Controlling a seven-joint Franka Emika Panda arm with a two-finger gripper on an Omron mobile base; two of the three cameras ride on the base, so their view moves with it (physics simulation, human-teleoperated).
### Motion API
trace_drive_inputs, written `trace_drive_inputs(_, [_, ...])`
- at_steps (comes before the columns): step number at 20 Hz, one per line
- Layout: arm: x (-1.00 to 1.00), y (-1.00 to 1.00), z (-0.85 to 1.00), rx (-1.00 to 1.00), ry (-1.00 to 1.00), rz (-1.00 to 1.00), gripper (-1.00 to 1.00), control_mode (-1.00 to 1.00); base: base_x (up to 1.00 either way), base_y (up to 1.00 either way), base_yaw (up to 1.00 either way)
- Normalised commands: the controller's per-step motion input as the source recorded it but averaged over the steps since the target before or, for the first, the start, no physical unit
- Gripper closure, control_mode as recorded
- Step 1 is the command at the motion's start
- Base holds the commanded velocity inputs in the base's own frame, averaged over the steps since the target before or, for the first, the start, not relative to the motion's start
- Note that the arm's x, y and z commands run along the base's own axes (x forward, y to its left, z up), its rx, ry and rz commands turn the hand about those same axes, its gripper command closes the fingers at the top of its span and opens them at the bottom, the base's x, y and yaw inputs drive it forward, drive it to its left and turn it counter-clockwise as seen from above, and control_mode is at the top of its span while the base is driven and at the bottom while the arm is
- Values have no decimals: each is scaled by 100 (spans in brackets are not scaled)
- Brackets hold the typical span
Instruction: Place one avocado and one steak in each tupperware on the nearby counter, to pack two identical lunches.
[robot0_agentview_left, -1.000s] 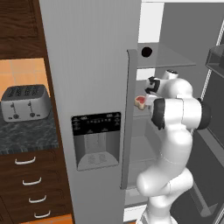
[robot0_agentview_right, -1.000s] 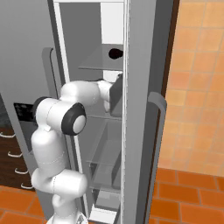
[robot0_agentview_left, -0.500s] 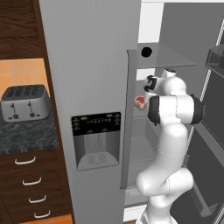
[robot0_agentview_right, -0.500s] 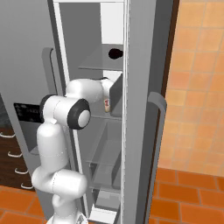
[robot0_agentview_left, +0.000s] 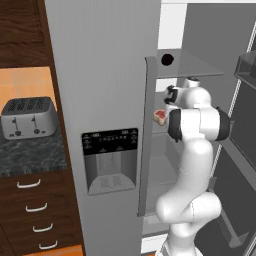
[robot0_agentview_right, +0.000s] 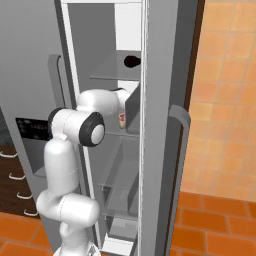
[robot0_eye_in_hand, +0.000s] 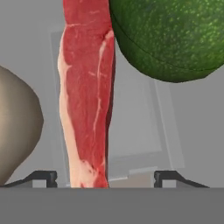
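White Franka arm reaches into the open grey fridge (robot0_agentview_left: 105, 75), hand at mid-shelf level. Two-finger gripper (robot0_eye_in_hand: 105, 178): tips spread wide, w/ the red, pale-edged steak slab (robot0_eye_in_hand: 87, 96) standing between them; contact w/ either tip can't be told. Dark-green rounded avocado (robot0_eye_in_hand: 170, 35) just beside the steak, upper right in hand view. Steak (robot0_agentview_left: 160, 116) also visible on the fridge shelf, left base view. Silver toaster (robot0_agentview_left: 27, 117) sits on black speckled counter (robot0_agentview_left: 30, 155), well apart.

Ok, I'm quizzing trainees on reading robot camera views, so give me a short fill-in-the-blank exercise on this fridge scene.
1. In the hand view, the red steak stands between the finger tips, and the fruit at upper right, the avocado, is coloured ____.
2. The arm reaches into the open ____.
3. On the counter left of the fridge sits a silver ____.

Missing words: green; fridge; toaster
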Motion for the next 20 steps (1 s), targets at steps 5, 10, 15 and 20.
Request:
trace_drive_inputs(5, [16,23,-58,-1,5,0,-100,-100,0,0,0])
trace_drive_inputs(10, [20,10,-61,0,4,0,-100,-100,0,0,0])
trace_drive_inputs(15, [23,14,-82,0,1,0,-100,-100,0,0,0])
trace_drive_inputs(20, [15,24,-81,0,0,0,-100,-100,0,0,0])
